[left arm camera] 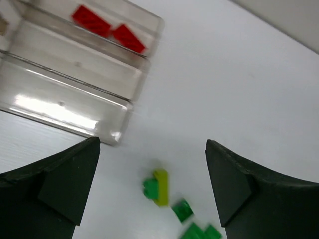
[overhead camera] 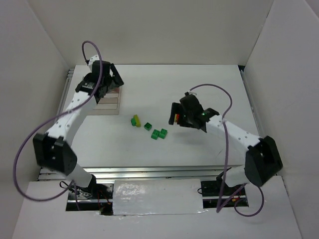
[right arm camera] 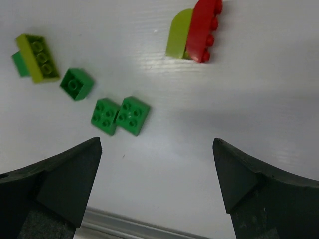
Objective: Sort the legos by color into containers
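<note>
The clear three-compartment tray [overhead camera: 108, 105] lies at the far left; in the left wrist view its rim [left arm camera: 132, 102] shows, with two red bricks [left arm camera: 91, 21] in the far compartment. My left gripper [overhead camera: 110, 82] hovers over the tray, open and empty [left arm camera: 152, 144]. On the table lie a yellow-green brick joined to a green one [overhead camera: 135, 121] [left arm camera: 161, 186] [right arm camera: 36, 57], a single green brick [overhead camera: 147, 126] [right arm camera: 76, 83] and two green bricks side by side [overhead camera: 159, 133] [right arm camera: 119, 116]. A red brick [right arm camera: 203, 30] joined to a yellow-green piece [right arm camera: 178, 35] lies by my right gripper [overhead camera: 178, 113], open and empty [right arm camera: 157, 144].
White walls enclose the table on three sides. A metal rail [right arm camera: 129, 226] runs along the near table edge. The two arm bases stand at the near corners.
</note>
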Action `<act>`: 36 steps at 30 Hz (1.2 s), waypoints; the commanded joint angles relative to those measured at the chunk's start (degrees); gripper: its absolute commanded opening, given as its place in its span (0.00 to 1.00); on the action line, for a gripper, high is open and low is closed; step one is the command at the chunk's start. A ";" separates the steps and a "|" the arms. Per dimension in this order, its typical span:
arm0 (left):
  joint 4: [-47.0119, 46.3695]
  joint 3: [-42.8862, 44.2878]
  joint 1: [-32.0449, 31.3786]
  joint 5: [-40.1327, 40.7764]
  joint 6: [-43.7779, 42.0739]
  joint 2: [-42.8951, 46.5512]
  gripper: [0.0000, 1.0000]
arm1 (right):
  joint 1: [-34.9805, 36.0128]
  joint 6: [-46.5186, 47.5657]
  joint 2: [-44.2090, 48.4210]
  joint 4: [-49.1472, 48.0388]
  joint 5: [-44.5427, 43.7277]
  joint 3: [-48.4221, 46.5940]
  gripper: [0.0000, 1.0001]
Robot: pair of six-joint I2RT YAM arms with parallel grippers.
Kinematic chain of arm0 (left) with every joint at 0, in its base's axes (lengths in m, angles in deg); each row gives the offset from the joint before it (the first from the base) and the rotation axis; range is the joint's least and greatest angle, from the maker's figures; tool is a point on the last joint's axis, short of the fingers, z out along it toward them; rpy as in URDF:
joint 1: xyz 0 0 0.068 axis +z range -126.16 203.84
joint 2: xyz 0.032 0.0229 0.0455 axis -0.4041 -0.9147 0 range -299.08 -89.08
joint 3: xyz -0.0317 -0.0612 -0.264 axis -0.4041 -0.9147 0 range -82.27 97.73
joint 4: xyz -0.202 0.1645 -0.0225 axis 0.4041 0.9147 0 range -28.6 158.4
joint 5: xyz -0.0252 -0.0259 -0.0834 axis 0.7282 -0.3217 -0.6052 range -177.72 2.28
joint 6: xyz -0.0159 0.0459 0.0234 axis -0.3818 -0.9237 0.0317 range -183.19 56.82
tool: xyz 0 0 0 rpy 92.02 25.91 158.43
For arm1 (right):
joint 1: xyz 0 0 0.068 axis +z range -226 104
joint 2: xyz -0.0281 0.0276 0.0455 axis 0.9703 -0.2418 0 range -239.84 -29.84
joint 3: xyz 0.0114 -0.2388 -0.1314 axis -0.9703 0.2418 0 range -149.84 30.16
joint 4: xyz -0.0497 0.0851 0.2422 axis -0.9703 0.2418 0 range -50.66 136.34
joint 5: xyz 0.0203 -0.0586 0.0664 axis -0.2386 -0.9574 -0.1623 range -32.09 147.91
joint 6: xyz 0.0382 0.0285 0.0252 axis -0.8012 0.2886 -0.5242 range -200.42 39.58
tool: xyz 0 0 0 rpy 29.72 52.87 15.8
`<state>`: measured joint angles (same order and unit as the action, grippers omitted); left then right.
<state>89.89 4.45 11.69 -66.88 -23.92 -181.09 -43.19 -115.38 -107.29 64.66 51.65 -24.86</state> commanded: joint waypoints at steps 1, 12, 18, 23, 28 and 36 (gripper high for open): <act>-3.00 -6.98 -8.93 -1.06 0.56 8.58 1.00 | -1.88 0.85 -10.22 3.24 -5.78 -8.07 1.00; 0.43 -27.02 -21.61 -3.70 -1.03 26.43 1.00 | -5.57 6.57 -32.41 5.62 -4.82 -24.16 0.95; 0.51 -32.57 -21.70 -6.07 -0.42 31.80 0.99 | -6.10 8.50 -37.25 6.41 -3.94 -26.45 0.65; -1.77 -33.81 -21.70 -7.21 1.16 31.63 0.99 | -5.66 10.78 -32.60 0.35 -0.33 -19.96 0.20; -4.92 -29.68 -21.43 -12.39 3.53 28.47 1.00 | -1.01 15.53 -15.78 -9.11 3.43 -7.40 0.00; -17.23 -26.25 -21.87 -33.48 9.85 24.60 1.00 | 12.78 25.90 12.81 -21.96 22.60 9.14 0.00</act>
<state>81.54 -23.53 -9.73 -89.50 -18.04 -155.63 -32.50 -94.33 -100.91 51.68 66.03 -18.76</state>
